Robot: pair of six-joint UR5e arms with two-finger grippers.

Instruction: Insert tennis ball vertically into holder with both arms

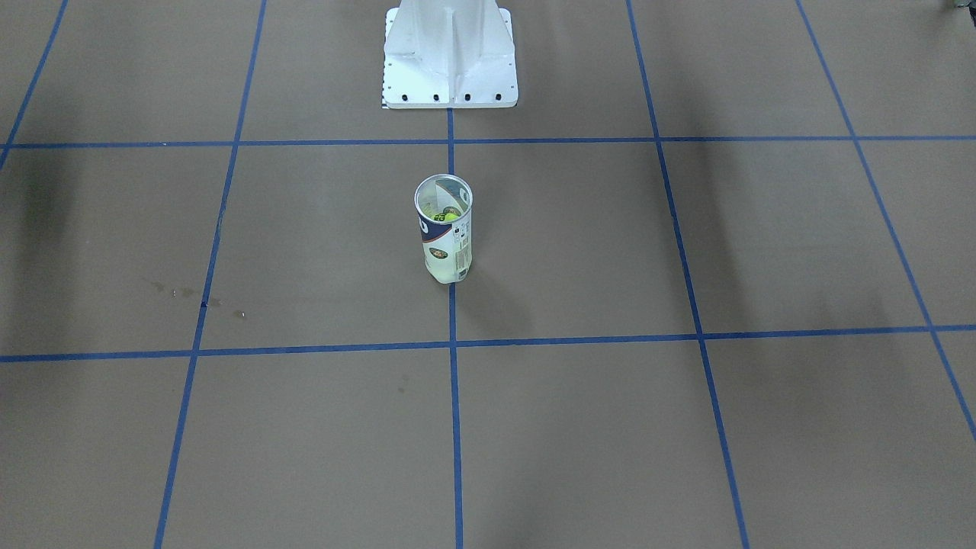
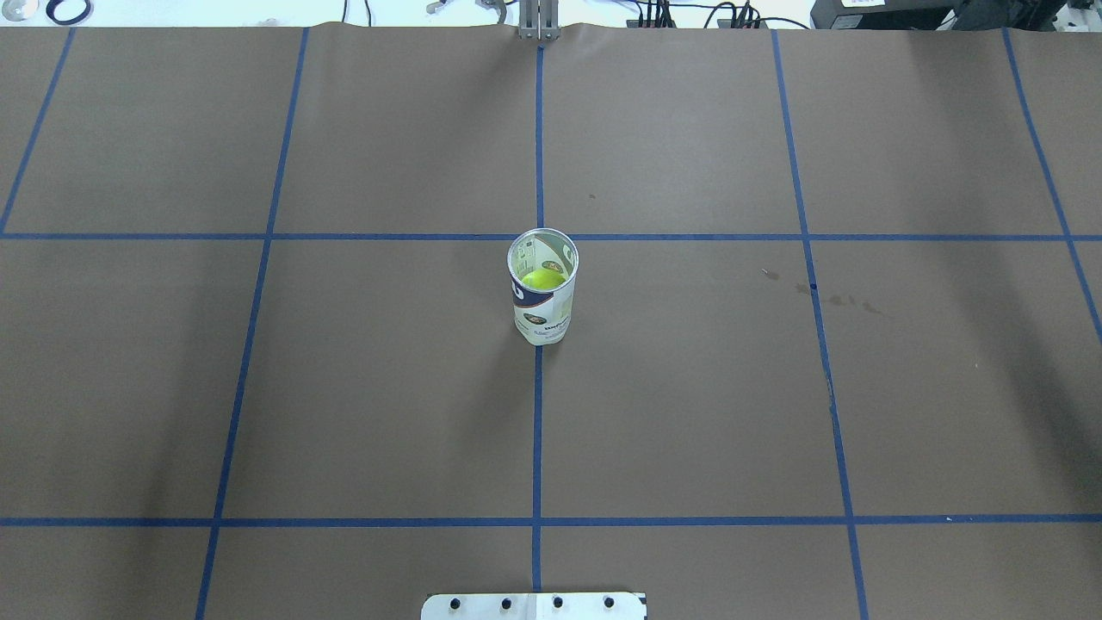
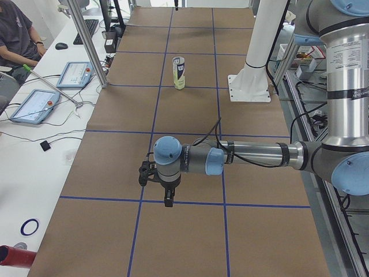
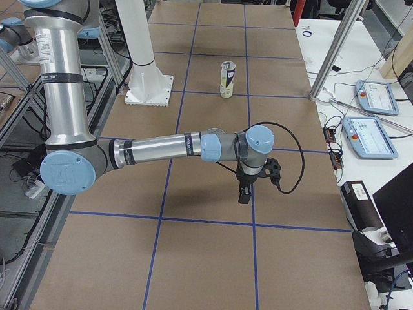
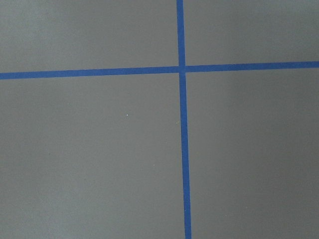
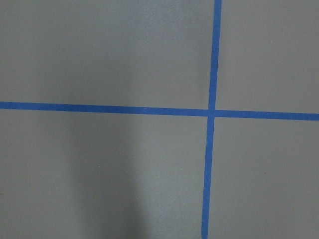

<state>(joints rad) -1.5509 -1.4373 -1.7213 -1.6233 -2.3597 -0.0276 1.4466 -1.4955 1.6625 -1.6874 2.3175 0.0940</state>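
The holder [image 2: 542, 301] stands upright at the middle of the table, its open mouth up. A yellow-green tennis ball [image 2: 542, 279] sits inside it, seen through the mouth and also in the front-facing view [image 1: 446, 217]. Neither arm appears in the overhead or front-facing views. The left gripper [image 3: 167, 199] hangs well above the table far toward the left end, well away from the holder [image 3: 179, 73]. Far toward the right end, the right gripper [image 4: 244, 194] points down, also distant from the holder [image 4: 226, 79]. I cannot tell whether either is open or shut. Both wrist views show only brown table and blue tape.
The white pedestal [image 1: 450, 65] is bolted to the table behind the holder. A seated person [image 3: 17, 34] and control tablets [image 3: 34, 105] are at a side desk. More tablets [image 4: 372, 97] and metal posts [image 4: 335, 51] line the operators' side.
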